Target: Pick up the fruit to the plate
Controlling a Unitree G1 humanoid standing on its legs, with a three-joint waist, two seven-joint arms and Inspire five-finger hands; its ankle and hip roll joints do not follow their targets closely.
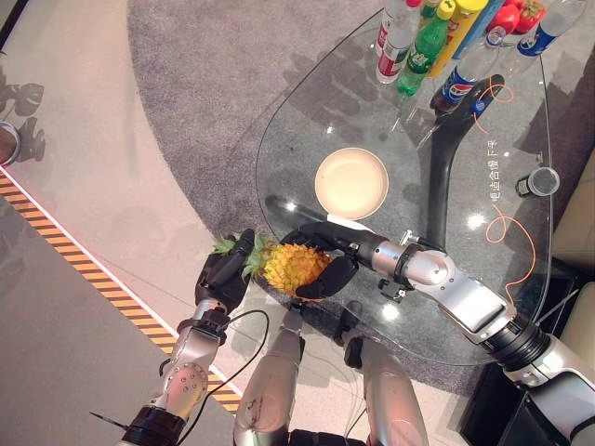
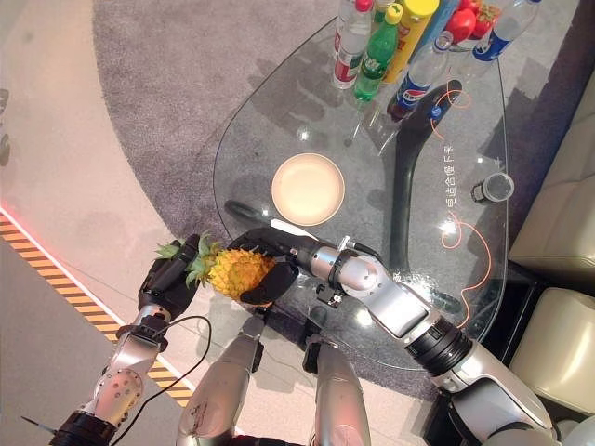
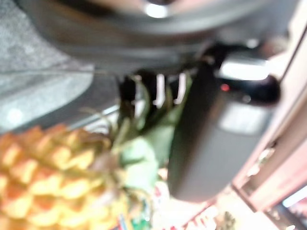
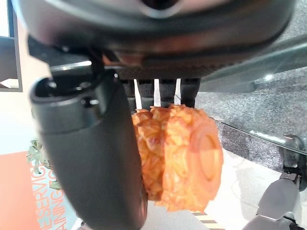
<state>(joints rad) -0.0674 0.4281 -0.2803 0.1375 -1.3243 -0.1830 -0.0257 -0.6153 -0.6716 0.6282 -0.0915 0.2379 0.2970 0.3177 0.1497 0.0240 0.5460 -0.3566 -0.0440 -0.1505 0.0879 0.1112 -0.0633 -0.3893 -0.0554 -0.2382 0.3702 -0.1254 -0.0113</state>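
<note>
A yellow pineapple (image 1: 293, 265) with a green leafy crown hangs over the near left edge of the glass table (image 1: 465, 279). My right hand (image 1: 333, 276) is curled round its body, thumb on one side and fingers on the other; the right wrist view shows the pineapple (image 4: 177, 153) in that grip. My left hand (image 1: 221, 277) is at the crown end, and the left wrist view shows the leaves (image 3: 144, 143) between its thumb and curled fingers. An empty cream plate (image 1: 351, 183) sits on the table just beyond the pineapple.
Several drink bottles (image 1: 418, 42) and red fruit (image 1: 516, 14) stand at the table's far end. A small dark jar (image 1: 539, 181) and an orange cord (image 1: 507, 223) lie at the right. Beige seats (image 2: 558, 232) border the right side. Striped tape (image 1: 93, 274) crosses the floor at left.
</note>
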